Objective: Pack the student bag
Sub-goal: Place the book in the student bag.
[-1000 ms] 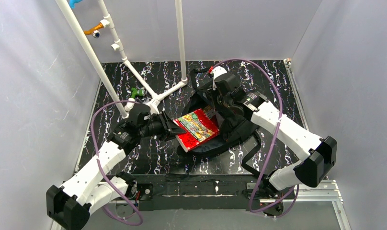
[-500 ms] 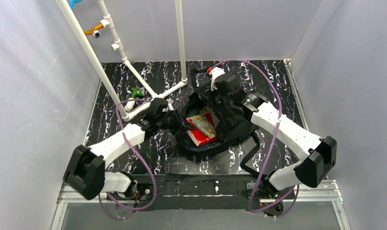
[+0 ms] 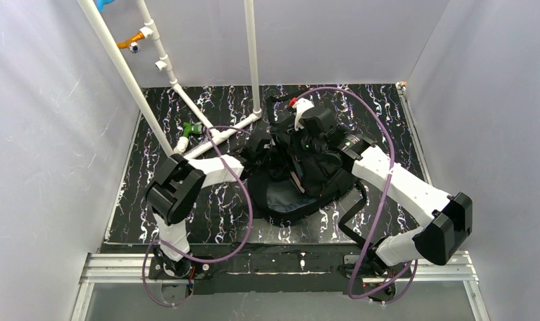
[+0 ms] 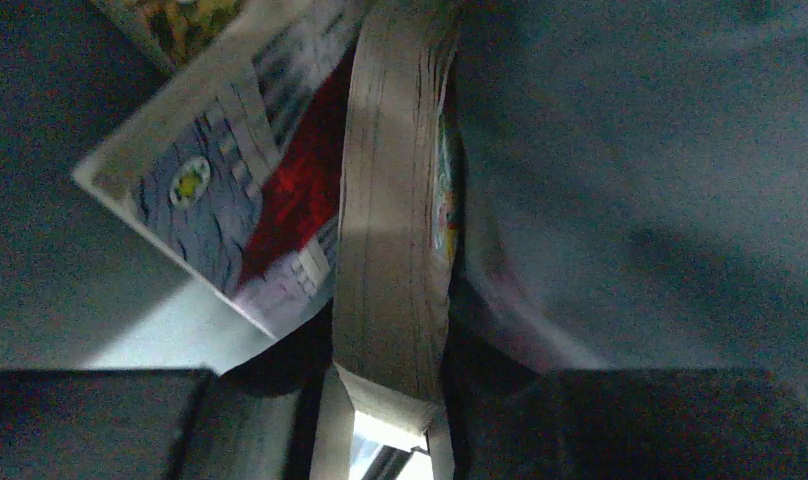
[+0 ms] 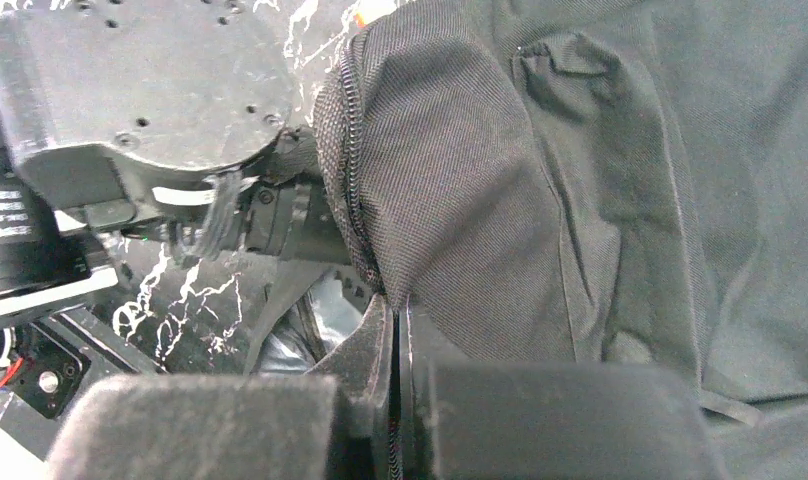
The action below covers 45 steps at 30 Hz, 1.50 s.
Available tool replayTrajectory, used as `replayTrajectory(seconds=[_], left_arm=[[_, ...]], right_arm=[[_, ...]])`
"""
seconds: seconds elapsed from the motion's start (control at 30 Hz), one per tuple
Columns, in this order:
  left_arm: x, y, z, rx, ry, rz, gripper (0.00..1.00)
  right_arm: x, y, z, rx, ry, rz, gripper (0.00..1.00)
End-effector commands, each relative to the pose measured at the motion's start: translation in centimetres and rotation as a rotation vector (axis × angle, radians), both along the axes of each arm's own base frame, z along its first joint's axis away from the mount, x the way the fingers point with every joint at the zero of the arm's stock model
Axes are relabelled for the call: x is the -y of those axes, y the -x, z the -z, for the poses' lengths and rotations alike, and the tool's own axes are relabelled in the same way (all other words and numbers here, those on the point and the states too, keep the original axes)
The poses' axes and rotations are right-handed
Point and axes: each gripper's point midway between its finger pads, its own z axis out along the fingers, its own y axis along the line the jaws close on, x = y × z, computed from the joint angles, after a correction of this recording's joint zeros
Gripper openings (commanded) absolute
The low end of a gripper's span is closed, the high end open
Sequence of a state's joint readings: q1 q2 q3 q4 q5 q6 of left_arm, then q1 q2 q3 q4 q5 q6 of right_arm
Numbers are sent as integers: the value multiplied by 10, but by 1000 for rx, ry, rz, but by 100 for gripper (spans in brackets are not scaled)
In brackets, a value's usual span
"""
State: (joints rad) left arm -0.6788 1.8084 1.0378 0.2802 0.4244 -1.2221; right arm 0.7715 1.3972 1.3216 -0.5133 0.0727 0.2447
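Note:
The black student bag (image 3: pixel 301 194) lies in the middle of the table with its mouth facing left. My left gripper (image 4: pixel 385 425) is inside the bag, shut on the page edge of a thick book (image 4: pixel 395 200) with a red illustrated cover (image 4: pixel 280 200). From above only my left wrist (image 3: pixel 255 148) shows at the bag's mouth, and a thin sliver of the book (image 3: pixel 295 180). My right gripper (image 5: pixel 395 335) is shut on the bag's zippered rim (image 5: pixel 355 200) and holds it up; from above it sits at the bag's far side (image 3: pixel 307 134).
A white pipe frame (image 3: pixel 187 100) stands at the back left, with a green fitting (image 3: pixel 190 128) at its foot and an orange one (image 3: pixel 130 41) higher up. The bag's shoulder strap (image 3: pixel 347 214) trails toward the front right. Grey walls close in on both sides.
My left arm has stretched to the right and carried the red book from over the bag's mouth deep into the bag. The right gripper has kept hold of the rim.

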Motion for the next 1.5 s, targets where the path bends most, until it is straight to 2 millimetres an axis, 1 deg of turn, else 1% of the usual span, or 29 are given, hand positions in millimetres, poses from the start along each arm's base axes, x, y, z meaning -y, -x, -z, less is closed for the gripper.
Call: replayTrajectory(seconds=[0.0, 0.03, 0.07, 0.1, 0.13, 0.2, 0.23, 0.3, 0.37, 0.4, 0.43, 0.47, 0.5, 0.57, 0.67, 0.77, 0.87, 0.93, 1.0, 1.03, 1.07, 1.1, 1.13, 1.23, 1.3, 1.33, 1.37, 1.47], left_arm=[[16, -36, -16, 140, 41, -57, 0], [20, -36, -13, 129, 44, -41, 4], [24, -35, -12, 117, 55, -21, 10], [26, -34, -11, 115, 58, -6, 19], [26, -32, -11, 120, 59, 5, 27], [20, -27, -14, 143, 49, 9, 37], [14, -24, -16, 160, 40, 8, 42], [5, -14, -21, 195, 28, 23, 47], [-3, 0, -24, 183, 23, 50, 50], [-8, 8, -24, 168, 18, 62, 54], [-12, 16, -23, 150, 15, 74, 89], [-17, 25, -22, 132, 10, 87, 97], [-22, 33, -22, 125, 8, 94, 98], [-33, 46, -28, 143, 11, 98, 98], [-49, 59, -36, 167, -12, 97, 98], [-60, 70, -56, 223, 0, 104, 98], [-75, 78, -78, 257, 42, 26, 94], [-84, 80, -94, 281, 78, -35, 97], [-87, 77, -112, 295, 116, -78, 98], [-87, 75, -118, 286, 129, -93, 98], [-85, 72, -120, 263, 141, -107, 98], [-80, 69, -122, 244, 149, -106, 98], [-76, 66, -122, 233, 149, -95, 98], [-62, 57, -114, 193, 139, -62, 98], [-52, 52, -102, 189, 120, -26, 98], [-50, 50, -96, 198, 103, -11, 97], [-49, 51, -88, 186, 88, -1, 94], [-50, 51, -66, 203, 25, 21, 82]], right_arm=[[1, -1, -31, 90, -83, 7, 1], [3, -1, -29, 91, -74, 14, 1], [5, -1, -27, 91, -68, 18, 1], [7, 0, -25, 90, -61, 22, 1], [8, 0, -24, 91, -59, 23, 1], [10, 0, -21, 88, -50, 26, 1], [11, 0, -20, 90, -42, 27, 1], [13, 0, -18, 93, -32, 29, 1], [14, -1, -15, 94, -22, 31, 1], [14, -2, -14, 92, -17, 30, 1], [15, -2, -13, 89, -14, 29, 1], [15, -2, -11, 86, -11, 30, 1], [15, -2, -11, 84, -8, 31, 1], [17, -1, -8, 79, -4, 30, 1], [19, 1, -5, 72, -7, 37, 1], [22, 5, -1, 58, -8, 47, 1], [24, 10, 3, 39, -17, 50, 1], [22, 17, 5, 9, -42, 39, 13], [16, 27, 13, -39, -73, 8, 20], [14, 33, 17, -69, -89, -3, 23], [10, 39, 23, -102, -109, -17, 29], [7, 44, 28, -129, -129, -30, 32], [3, 51, 33, -163, -152, -47, 42], [-8, 71, 49, -264, -196, -121, 57], [-4, 79, 55, -300, -176, -128, 65], [2, 80, 56, -295, -155, -110, 69], [10, 79, 54, -276, -134, -88, 75], [44, 65, 48, -164, -45, 39, 94]])
